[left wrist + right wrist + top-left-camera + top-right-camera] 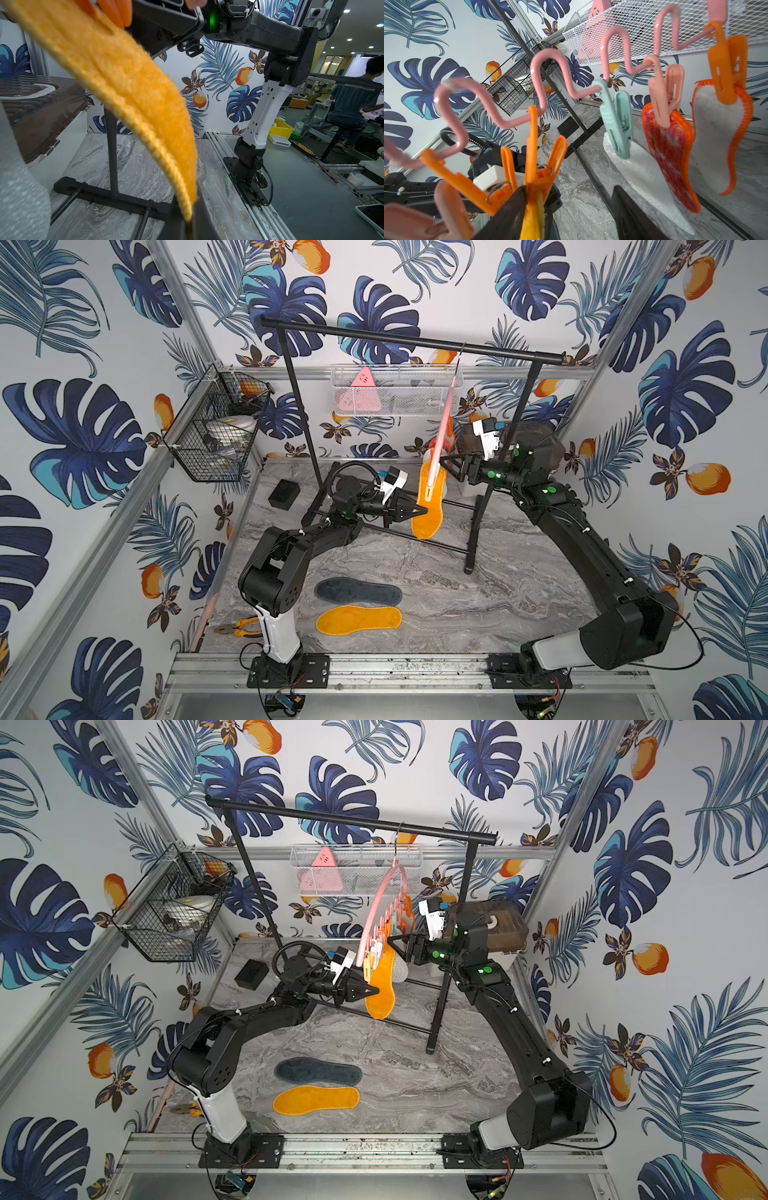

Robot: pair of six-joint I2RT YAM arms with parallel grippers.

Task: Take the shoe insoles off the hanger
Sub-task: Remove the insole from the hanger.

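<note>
In both top views white basket (395,369) holds pink triangle (363,380); left pincer (424,511) grips orange insole (430,524), right pincer (448,467) spread

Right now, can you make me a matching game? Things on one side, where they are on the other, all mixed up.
1 dark navy insole
2 hanging orange insole
3 mint clip
4 red mesh insole

A under a pink clip
B pinched by the left gripper
C flat on the table
D clamped on a plain white insole

Pairs: 1-C, 2-B, 3-D, 4-A
</note>
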